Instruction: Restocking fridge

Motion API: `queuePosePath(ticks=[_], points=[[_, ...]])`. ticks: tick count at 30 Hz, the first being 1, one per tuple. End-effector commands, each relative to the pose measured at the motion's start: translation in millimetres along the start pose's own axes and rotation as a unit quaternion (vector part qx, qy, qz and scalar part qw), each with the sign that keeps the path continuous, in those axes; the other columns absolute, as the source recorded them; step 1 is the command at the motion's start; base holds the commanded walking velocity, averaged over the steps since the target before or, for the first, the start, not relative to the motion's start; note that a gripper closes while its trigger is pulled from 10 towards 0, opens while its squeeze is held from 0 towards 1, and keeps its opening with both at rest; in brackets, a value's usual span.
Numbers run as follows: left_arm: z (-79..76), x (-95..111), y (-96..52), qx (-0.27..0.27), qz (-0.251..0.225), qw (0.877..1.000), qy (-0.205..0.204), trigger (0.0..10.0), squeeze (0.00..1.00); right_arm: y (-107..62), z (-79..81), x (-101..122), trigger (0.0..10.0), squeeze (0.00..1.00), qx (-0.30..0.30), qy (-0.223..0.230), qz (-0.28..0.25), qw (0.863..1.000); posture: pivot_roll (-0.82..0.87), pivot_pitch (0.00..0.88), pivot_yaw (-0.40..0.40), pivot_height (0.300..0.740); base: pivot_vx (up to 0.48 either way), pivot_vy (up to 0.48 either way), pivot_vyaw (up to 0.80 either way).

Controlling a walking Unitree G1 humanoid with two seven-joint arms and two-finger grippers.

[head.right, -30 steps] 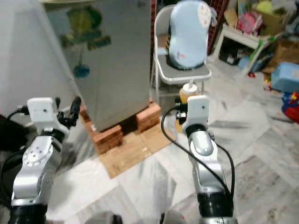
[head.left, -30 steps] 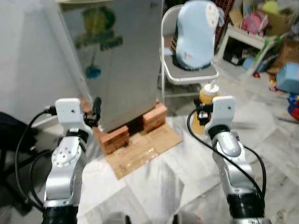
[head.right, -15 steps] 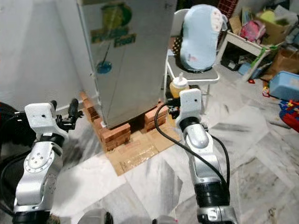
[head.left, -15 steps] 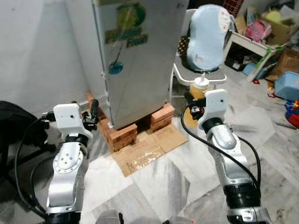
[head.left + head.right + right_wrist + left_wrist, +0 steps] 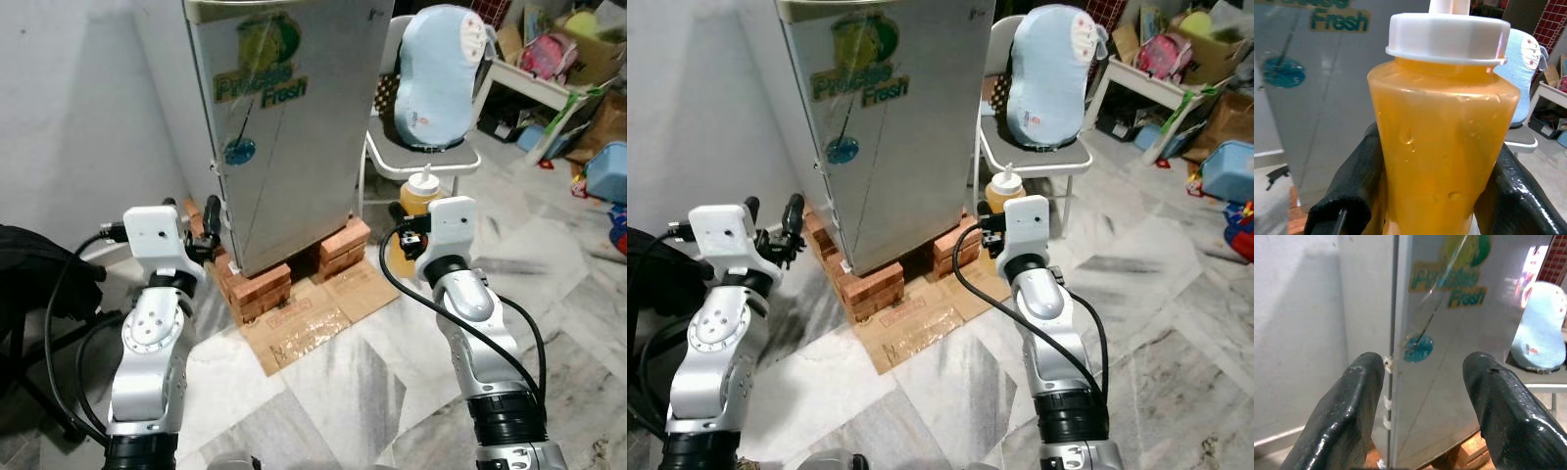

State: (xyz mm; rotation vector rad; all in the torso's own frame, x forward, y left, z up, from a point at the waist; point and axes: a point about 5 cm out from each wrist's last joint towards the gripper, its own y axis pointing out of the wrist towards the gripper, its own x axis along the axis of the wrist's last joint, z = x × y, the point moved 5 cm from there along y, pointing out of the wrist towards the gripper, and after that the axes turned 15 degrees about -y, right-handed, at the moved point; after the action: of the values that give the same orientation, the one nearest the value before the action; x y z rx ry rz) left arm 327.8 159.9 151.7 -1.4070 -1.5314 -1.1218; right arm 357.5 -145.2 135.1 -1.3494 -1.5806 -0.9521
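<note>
A small grey fridge (image 5: 284, 127) with a "Fresh" sticker stands shut on stacks of red bricks (image 5: 260, 286) ahead of me. My right gripper (image 5: 1425, 196) is shut on an orange squeeze bottle (image 5: 1442, 142) with a white cap, held upright to the right of the fridge (image 5: 882, 137); the bottle (image 5: 419, 196) shows just above the wrist. My left gripper (image 5: 1422, 396) is open and holds nothing, raised near the fridge's left front corner, with its fingers (image 5: 210, 217) pointing at the door edge (image 5: 1393, 347).
A white chair (image 5: 421, 157) carrying a pale blue cushion (image 5: 441, 78) stands right of the fridge. Cardboard (image 5: 318, 313) lies on the marble floor before the bricks. Toys and boxes (image 5: 588, 88) clutter the far right. A black object (image 5: 29, 264) sits at my left.
The camera has turned toward the fridge, which now sits more centred. Both arms keep their raised poses; the bottle stays in the right gripper.
</note>
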Motion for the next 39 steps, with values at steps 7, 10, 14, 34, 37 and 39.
queuePosePath(ticks=[7, 10, 14, 34, 37, 39], points=[[0.4, -6.1, -0.5, 0.004, 0.016, 1.0, -0.003, 10.0, 0.0, 3.3, -6.2, 7.5, 10.0, 0.0, -0.004, -0.005, -0.015, 1.0, 0.04, 0.045, -0.007, 0.74, 0.302, 0.371, 0.0], [-0.2, -8.9, -2.0, 0.005, 0.022, 1.0, -0.005, 10.0, 0.0, 3.6, -3.9, 8.0, 10.0, 0.0, 0.002, -0.011, -0.018, 1.0, 0.04, 0.048, -0.01, 0.74, 0.0, 0.429, 0.0], [-3.2, -10.2, -4.0, -0.003, 0.024, 1.0, 0.001, 10.0, 0.0, 2.9, -3.3, 7.2, 10.0, 0.0, 0.003, -0.013, -0.017, 1.0, 0.04, 0.052, -0.009, 0.74, 0.0, 0.434, 0.0], [-15.5, -9.5, -2.7, -0.031, 0.019, 0.999, 0.002, 10.0, 0.0, 1.0, -6.7, 4.5, 10.0, 0.0, -0.007, -0.022, -0.011, 1.0, 0.03, 0.064, -0.012, 0.74, 0.107, 0.107, -0.2], [-15.9, -9.7, -2.8, -0.03, 0.019, 0.999, 0.003, 10.0, 0.0, 0.9, -6.6, 4.9, 10.0, 0.0, -0.006, -0.022, -0.012, 1.0, 0.03, 0.067, -0.011, 0.74, 0.48, 0.0, 0.0], [-16.0, -10.1, -3.0, -0.03, 0.02, 0.999, 0.003, 10.0, 0.0, 0.6, -6.4, 5.1, 10.0, 0.0, -0.006, -0.022, -0.013, 1.0, 0.03, 0.069, -0.01, 0.74, 0.48, 0.0, 0.0]])
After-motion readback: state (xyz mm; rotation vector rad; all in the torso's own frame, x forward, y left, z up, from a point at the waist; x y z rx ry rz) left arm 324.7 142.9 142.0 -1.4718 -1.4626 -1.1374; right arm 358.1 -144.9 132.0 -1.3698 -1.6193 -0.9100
